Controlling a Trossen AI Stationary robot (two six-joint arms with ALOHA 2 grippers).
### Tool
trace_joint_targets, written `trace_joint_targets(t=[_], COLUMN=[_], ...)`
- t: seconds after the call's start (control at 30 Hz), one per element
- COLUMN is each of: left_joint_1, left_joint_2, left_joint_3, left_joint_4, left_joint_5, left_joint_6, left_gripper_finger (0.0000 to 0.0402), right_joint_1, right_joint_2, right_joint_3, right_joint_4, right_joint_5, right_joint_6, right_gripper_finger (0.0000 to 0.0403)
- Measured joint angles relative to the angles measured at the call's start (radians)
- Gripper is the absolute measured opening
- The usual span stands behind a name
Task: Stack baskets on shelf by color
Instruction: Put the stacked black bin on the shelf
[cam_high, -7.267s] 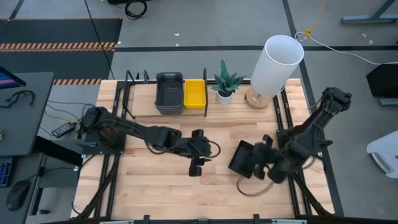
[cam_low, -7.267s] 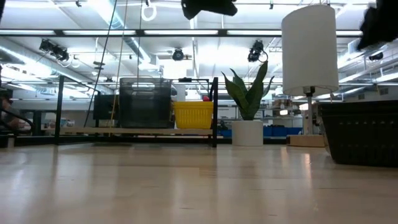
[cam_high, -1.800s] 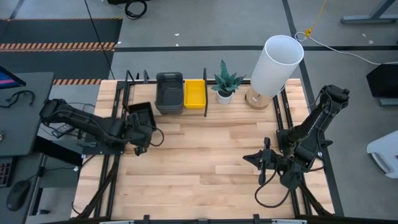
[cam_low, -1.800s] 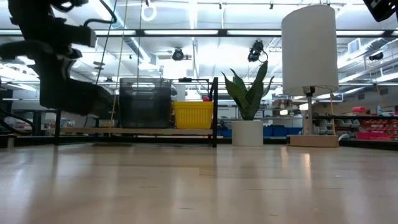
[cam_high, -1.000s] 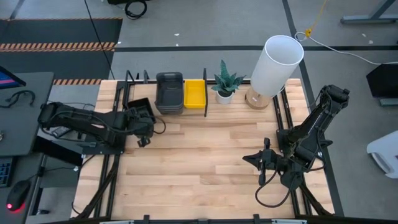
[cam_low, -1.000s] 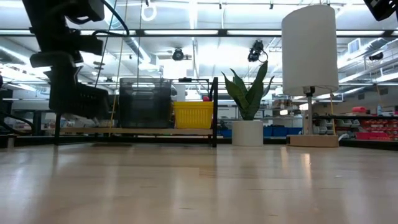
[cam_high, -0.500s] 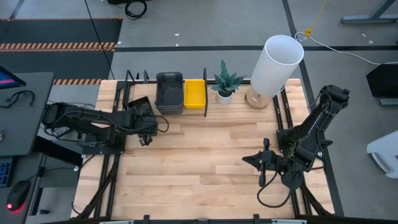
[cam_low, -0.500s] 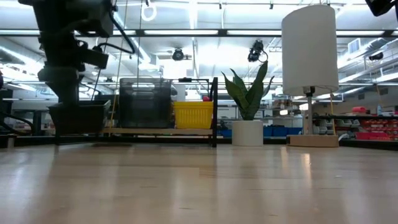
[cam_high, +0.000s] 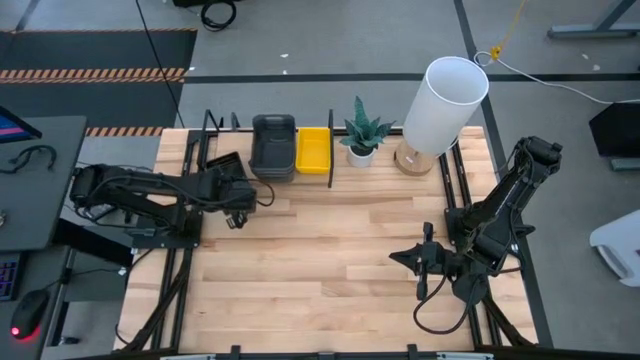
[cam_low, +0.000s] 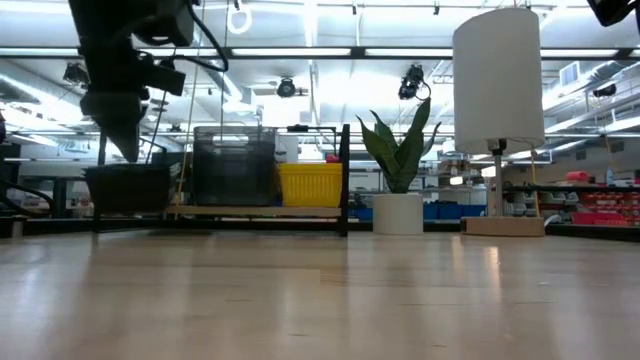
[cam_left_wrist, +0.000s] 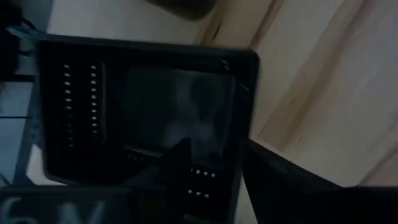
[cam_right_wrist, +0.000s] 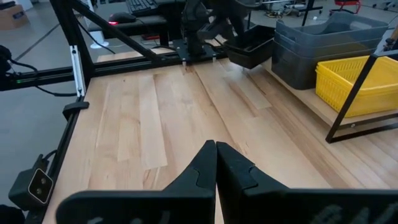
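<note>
Black perforated plastic basket (cam_high: 224, 166) hangs tilted at the left end of the light-wood shelf (cam_high: 310, 178), our left gripper (cam_high: 232, 193) pinching its near rim. We should lower it flat before letting go. Our right gripper (cam_right_wrist: 216, 163) waits closed, empty, near right.

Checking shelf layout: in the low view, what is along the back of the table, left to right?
black basket → grey baskets → yellow basket → plant in a white pot → white lamp. The left gripper holds up the black basket.
</note>
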Motion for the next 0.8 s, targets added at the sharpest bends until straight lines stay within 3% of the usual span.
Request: trace_joint_targets(t=[0.27,0.53,0.63,0.8], left_joint_1=[0.0,-0.071,-0.146,-0.284], left_joint_2=[0.0,-0.001,-0.001,0.001], left_joint_3=[0.011,0.039,0.028,0.028], left_joint_4=[0.003,-0.014,-0.034,-0.042], left_joint_5=[-0.026,0.214,0.23,0.228], left_joint_6=[-0.014,0.007,0.006,-0.018], left_gripper_finger=[0.0122,0.0119,0.0132,0.0188], right_joint_1=[0.0,0.0,0.0,0.0], right_joint_2=[0.0,0.0,0.0,0.0], right_joint_3=[0.0,0.0,0.0,0.0], right_joint_4=[0.0,0.0,0.0,0.0], right_joint_5=[0.0,0.0,0.0,0.0], right_joint_6=[0.002,0.003,0.003,0.002], right_gripper_finger=[0.0005,0.0005,0.0005,0.0005])
